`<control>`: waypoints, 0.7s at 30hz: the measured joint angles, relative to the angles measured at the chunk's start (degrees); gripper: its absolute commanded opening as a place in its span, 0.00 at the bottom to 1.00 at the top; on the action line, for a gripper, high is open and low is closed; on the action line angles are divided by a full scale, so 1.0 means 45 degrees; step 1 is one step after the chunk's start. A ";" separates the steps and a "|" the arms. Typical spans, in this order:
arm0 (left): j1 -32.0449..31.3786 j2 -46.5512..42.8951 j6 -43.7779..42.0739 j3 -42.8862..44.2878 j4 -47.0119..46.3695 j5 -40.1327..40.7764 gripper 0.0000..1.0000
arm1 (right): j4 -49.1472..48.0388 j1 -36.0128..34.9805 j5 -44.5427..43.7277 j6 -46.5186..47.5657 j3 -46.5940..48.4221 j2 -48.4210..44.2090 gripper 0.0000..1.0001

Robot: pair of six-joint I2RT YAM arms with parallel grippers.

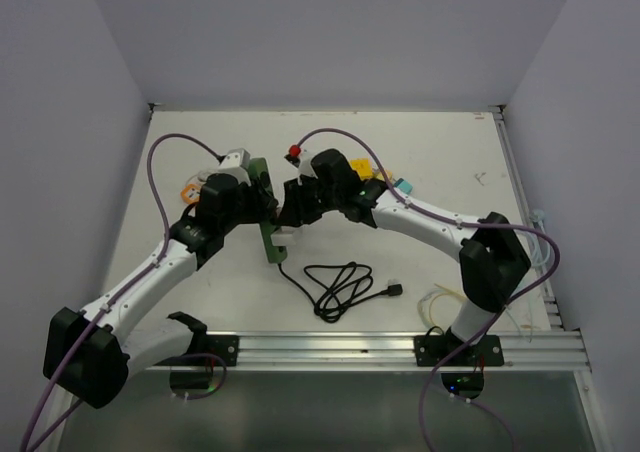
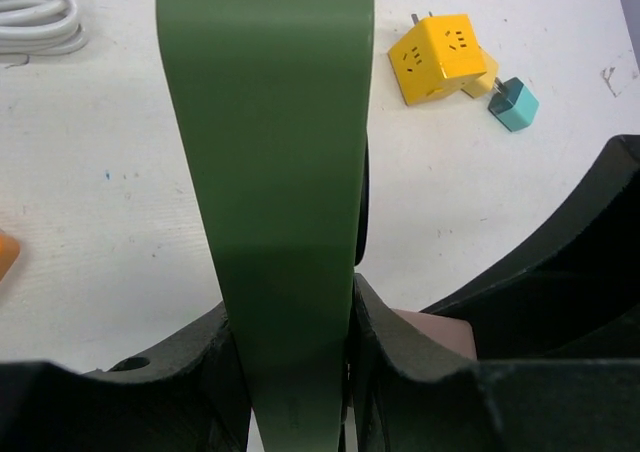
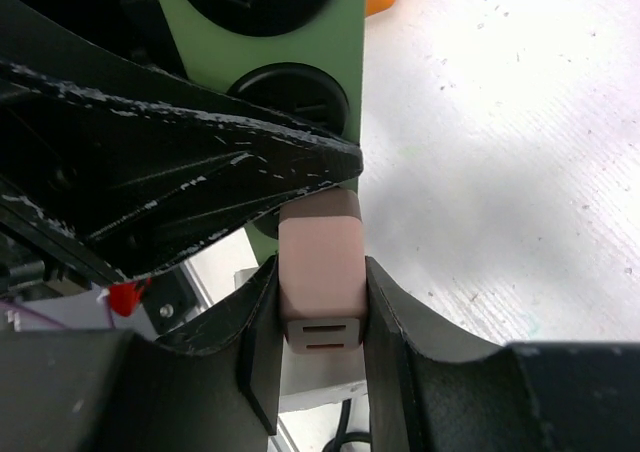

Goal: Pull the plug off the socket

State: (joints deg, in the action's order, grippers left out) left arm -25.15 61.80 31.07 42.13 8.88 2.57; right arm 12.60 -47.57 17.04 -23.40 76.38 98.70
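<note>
You get bright, even overhead light on the white table [image 1: 440, 162], only soft, faint shadows lying on it, and slightly soft focus on the green socket strip [image 2: 265, 172] close to the left wrist camera.

The left arm [image 1: 150, 272] and right arm [image 1: 430, 222] reach from the bottom corners toward mid-frame, wrists nearly meeting. The left gripper [image 1: 262, 204] clamps the green power strip [image 2: 265, 172]; the right gripper [image 1: 292, 210] pinches the pink plug [image 3: 320, 262].

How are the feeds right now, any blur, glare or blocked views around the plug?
Right wrist: the pink plug is crisp, the table at right bright. Left wrist: the green power strip fills the middle; things behind it are sharp. Top external: even light, soft shadows, no glare, but the plug is hard to make out.
</note>
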 measured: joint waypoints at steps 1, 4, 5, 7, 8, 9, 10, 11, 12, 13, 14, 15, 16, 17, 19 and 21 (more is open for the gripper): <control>0.0000 0.0010 0.0010 0.0000 -0.0044 -0.0044 0.00 | -0.0257 0.0194 0.0447 -0.0024 -0.0223 -0.0087 0.00; -0.0010 0.0010 0.0194 0.0000 -0.0359 -0.0301 0.00 | -0.0457 0.0675 0.1297 0.0058 -0.0481 -0.0345 0.00; -0.0019 0.0010 0.0160 0.0005 -0.0437 -0.0170 0.00 | -0.0379 0.0826 0.1545 0.0097 -0.0486 -0.0447 0.00; 0.0248 0.0068 -0.0223 -0.0024 0.0170 0.0869 0.00 | 0.0185 0.1326 0.1506 0.0257 -0.0481 -0.0899 0.00; 0.0403 0.0146 -0.0350 -0.0053 0.0418 0.1239 0.00 | 0.0374 0.1661 0.1457 0.0359 -0.0437 -0.1117 0.00; 0.0583 0.0291 -0.0427 -0.0063 0.0738 0.1681 0.00 | 0.0675 0.1928 0.1399 0.0423 -0.0233 -0.1209 0.00; 0.0685 0.0471 -0.0515 -0.0063 0.0991 0.2016 0.00 | 0.0845 0.2166 0.1331 0.0471 0.0024 -0.1229 0.00; 0.0709 0.0661 -0.0593 -0.0063 0.1171 0.2268 0.00 | 0.0928 0.2259 0.1190 0.0529 0.0282 -0.1219 0.00; 0.0719 0.0826 -0.0631 -0.0063 0.1292 0.2409 0.00 | 0.1005 0.2234 0.1088 0.0583 0.0495 -0.1214 0.00; 0.0714 0.0952 -0.0670 -0.0063 0.1370 0.2497 0.00 | 0.1098 0.2127 0.1078 0.0602 0.0690 -0.1209 0.00; 0.0714 0.1030 -0.0685 -0.0063 0.1389 0.2535 0.00 | 0.1112 0.2001 0.1069 0.0597 0.0801 -0.1209 0.00; 0.0719 0.1049 -0.0685 -0.0058 0.1394 0.2555 0.00 | 0.1093 0.1836 0.1069 0.0578 0.0894 -0.1209 0.00; 0.0719 0.1049 -0.0680 -0.0049 0.1389 0.2565 0.00 | 0.1059 0.1744 0.1073 0.0534 0.0903 -0.1209 0.00; 0.0714 0.1049 -0.0680 -0.0029 0.1389 0.2555 0.00 | 0.1069 0.1681 0.1064 0.0486 0.0884 -0.1214 0.00; 0.0714 0.1049 -0.0685 0.0010 0.1389 0.2511 0.00 | 0.1064 0.1695 0.0996 0.0345 0.0699 -0.1214 0.00; 0.0714 0.1044 -0.0680 0.0049 0.1389 0.2433 0.00 | 0.0976 0.2205 0.0889 0.0146 0.0262 -0.1277 0.00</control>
State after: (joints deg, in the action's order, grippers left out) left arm -21.93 66.50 28.01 42.35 15.14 13.52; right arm 16.99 -37.65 21.04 -22.74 77.56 92.95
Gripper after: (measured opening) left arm 0.397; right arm 0.348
